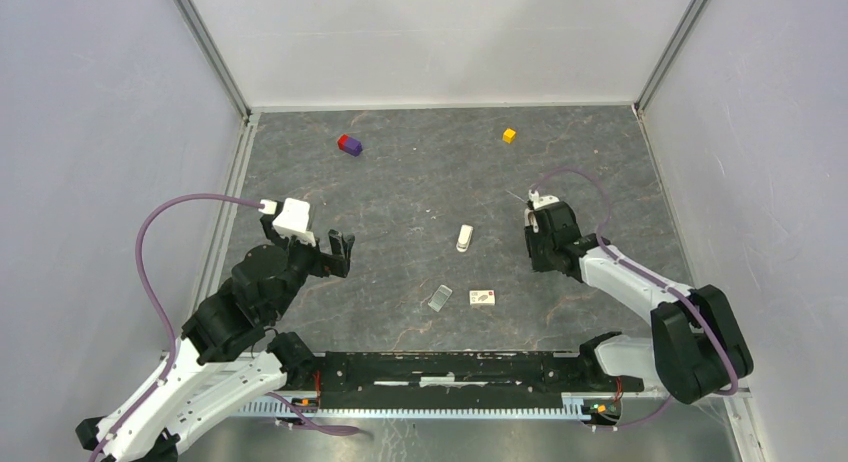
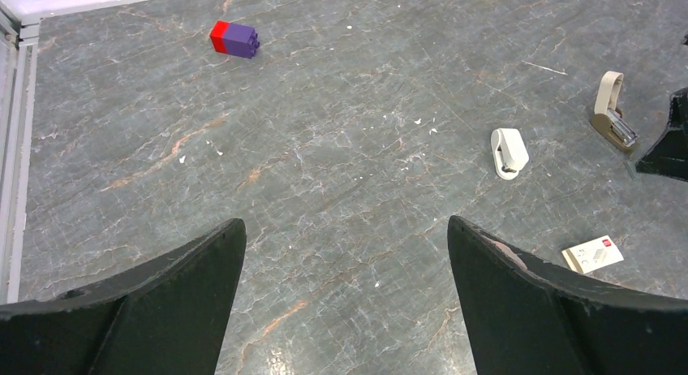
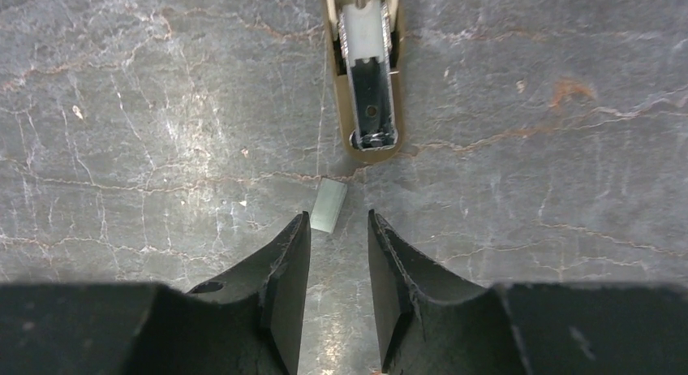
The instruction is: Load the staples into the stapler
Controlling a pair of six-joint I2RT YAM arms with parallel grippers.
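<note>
Two mini staplers lie here: a closed white stapler (image 1: 465,238) and, to its right, an open tan stapler (image 3: 369,75) with one pale strip (image 3: 328,204). Beyond the white stapler sit two coloured blocks, one red-and-purple block (image 1: 349,144) and one yellow cube (image 1: 509,135). Nearer than it lie one small box (image 1: 482,298) and one grey piece (image 1: 440,298).

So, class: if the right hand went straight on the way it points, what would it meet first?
Likely the small pale strip lying just ahead of the right hand; the open stapler lies beyond it. Its height is hard to judge.
</note>
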